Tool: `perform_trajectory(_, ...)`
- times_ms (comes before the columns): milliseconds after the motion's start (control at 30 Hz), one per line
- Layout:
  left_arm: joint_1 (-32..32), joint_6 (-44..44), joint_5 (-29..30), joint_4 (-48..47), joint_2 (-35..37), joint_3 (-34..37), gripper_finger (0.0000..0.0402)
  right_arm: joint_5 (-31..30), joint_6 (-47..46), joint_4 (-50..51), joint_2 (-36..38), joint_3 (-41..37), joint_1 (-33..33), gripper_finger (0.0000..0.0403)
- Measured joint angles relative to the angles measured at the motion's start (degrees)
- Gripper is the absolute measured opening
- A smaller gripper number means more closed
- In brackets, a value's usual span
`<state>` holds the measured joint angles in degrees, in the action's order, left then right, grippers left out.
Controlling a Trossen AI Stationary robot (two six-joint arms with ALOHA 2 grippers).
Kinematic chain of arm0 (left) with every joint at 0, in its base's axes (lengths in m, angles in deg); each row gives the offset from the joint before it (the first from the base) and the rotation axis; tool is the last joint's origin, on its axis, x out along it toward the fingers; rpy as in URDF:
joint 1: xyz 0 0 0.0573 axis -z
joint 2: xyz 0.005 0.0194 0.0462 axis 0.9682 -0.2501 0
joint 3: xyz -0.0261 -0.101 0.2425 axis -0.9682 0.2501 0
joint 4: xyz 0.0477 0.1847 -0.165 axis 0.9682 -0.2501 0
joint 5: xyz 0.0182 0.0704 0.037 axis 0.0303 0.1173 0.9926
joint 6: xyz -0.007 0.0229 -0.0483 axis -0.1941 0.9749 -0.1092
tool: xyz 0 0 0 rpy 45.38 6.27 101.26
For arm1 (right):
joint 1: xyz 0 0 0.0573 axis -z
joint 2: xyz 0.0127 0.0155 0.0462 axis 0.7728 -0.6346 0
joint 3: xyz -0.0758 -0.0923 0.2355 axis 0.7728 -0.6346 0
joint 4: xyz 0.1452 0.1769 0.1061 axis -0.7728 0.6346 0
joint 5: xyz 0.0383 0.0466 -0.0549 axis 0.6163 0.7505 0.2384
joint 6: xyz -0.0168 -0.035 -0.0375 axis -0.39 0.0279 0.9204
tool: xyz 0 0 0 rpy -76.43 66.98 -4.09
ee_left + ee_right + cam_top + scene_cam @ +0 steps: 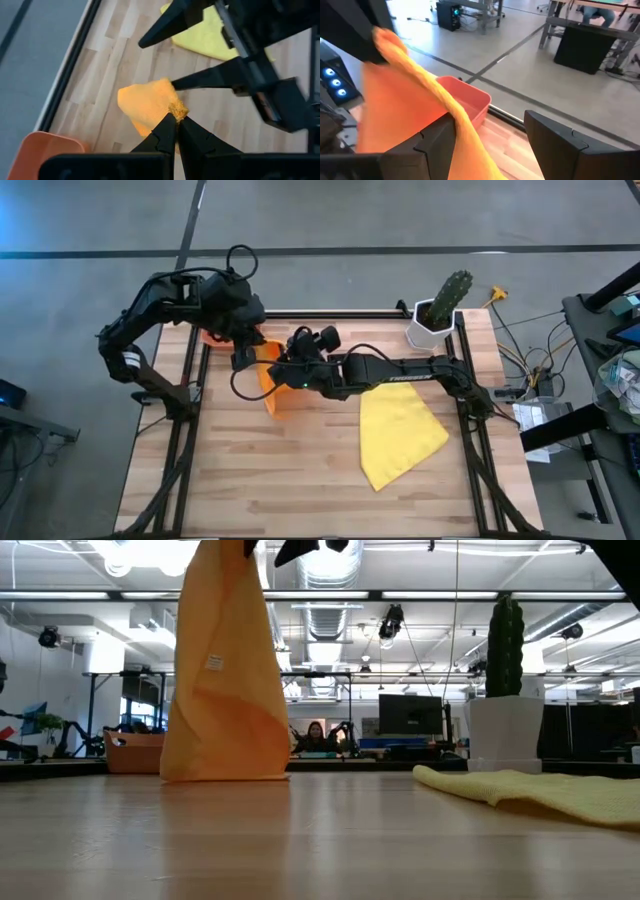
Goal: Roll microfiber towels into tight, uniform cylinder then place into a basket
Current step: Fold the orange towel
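Observation:
The orange microfiber towel (225, 680) hangs upright from my left gripper (176, 120), which is shut on its top corner above the table's far left. The towel's lower edge (225, 776) rests on the wood. My right gripper (490, 120) reaches in from the right at the same height and stands open. The towel's upper edge (420, 80) runs close past one of its fingers (440, 142). The yellow towel (400, 430) lies flat on the table's right half. The basket (213, 336) sits at the far left edge, mostly hidden under my left arm. My left gripper pinches the orange towel's top corner (178, 109) between its two fingertips, slanting down from the far left. The towel hangs slack below the fingers, and its lower edge rests on the table. My right gripper: I cannot tell whether its finger touches the towel's edge (455, 115).
A white pot with a green cactus (440, 315) stands at the table's far right corner. Bare wood (280, 480) lies along the near side. Cables and stands are beyond the right edge. A person sits in the room far behind the table (317, 735).

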<state>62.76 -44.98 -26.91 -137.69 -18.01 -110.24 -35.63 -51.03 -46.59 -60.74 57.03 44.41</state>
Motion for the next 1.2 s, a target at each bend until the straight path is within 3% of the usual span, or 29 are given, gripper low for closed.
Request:
perform_trajectory(267, 0.0, -1.0, -1.44, 0.0, 1.37, 0.0, 0.0, 0.04, 0.0, -0.68, 0.0, 0.24, 0.0, 0.0228)
perform_trajectory(533, 0.0, -1.11, -1.69, 1.12, 0.73, 0.15, 0.0, 4.22, 6.8, -17.26, -0.03, 0.03, -0.25, 0.0228)
perform_trajectory(933, -0.02, 0.02, -2.07, 1.22, 2.26, -0.64, 0.0, 9.83, 7.61, 0.12, 0.0, -1.41, -2.85, 0.0228)
perform_trajectory(1200, -0.04, -3.73, -5.82, 4.34, 3.29, -5.38, 0.0, 9.35, 7.34, 0.49, -0.07, -3.37, -4.39, 0.0228)
